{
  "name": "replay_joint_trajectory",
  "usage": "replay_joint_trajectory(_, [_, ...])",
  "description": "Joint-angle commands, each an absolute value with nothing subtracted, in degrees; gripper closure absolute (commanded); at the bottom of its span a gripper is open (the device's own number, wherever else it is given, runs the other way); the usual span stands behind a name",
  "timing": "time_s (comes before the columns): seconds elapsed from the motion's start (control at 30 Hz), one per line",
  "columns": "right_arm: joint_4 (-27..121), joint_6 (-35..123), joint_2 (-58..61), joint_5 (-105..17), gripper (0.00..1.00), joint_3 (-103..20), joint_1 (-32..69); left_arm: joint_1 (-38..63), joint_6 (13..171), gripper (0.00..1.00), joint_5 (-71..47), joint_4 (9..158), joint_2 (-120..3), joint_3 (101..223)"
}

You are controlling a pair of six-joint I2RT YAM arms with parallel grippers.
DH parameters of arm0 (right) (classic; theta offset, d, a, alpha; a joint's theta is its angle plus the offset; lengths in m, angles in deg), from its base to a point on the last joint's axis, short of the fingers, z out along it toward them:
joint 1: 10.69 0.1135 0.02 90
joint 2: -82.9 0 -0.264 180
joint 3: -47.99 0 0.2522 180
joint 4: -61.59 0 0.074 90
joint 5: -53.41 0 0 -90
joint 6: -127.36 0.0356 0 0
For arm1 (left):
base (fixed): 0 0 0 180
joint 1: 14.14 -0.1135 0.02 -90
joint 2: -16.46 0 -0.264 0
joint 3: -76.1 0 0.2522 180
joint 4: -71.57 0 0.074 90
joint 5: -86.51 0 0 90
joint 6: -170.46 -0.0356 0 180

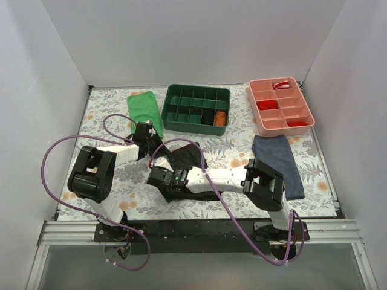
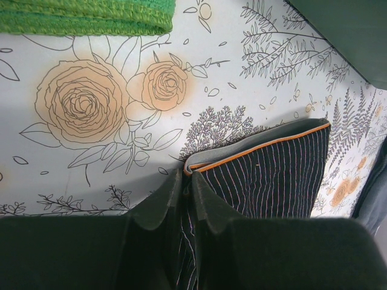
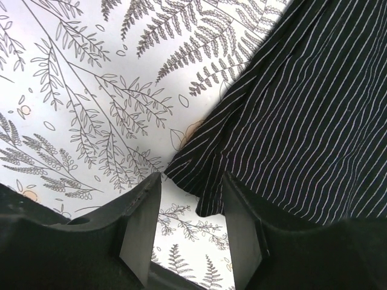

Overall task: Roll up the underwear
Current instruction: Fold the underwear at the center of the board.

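Plain white walls (image 1: 181, 36) enclose a floral-printed tabletop (image 1: 227, 142) under even light.

No word, number or brand mark can be read in any view. The underwear (image 2: 272, 175) shows only pinstripes and an orange-edged grey waistband, with no lettering on it.

L arm (image 1: 115, 152) reached fwd and to the right, wrist low. L gripper (image 2: 187, 192) was pinched shut on underwear (image 2: 272, 175) corner. R arm (image 1: 224, 178) lay stretched leftward, elbow bent by its base, wrist low. R gripper (image 3: 190, 188) had jaws apart, fingers pointing down.
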State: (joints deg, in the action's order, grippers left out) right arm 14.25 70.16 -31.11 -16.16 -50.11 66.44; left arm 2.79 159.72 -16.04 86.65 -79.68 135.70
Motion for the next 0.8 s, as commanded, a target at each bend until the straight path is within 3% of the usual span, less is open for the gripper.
replay_joint_trajectory(0.0, [14.3, 70.7, -31.1, -15.4, 0.46, -52.4, 66.9, 2.6, 158.9, 0.99, -16.6, 88.2, -80.0, 137.0])
replay_joint_trajectory(0.5, [14.3, 70.7, -35.0, -16.6, 0.45, -52.2, 66.8, 2.6, 158.9, 0.99, -16.8, 88.7, -80.0, 137.1])
replay_joint_trajectory(0.77, [13.0, 71.3, -35.6, -15.2, 0.56, -52.0, 66.7, 2.6, 158.9, 1.0, -17.2, 88.7, -79.9, 137.1])
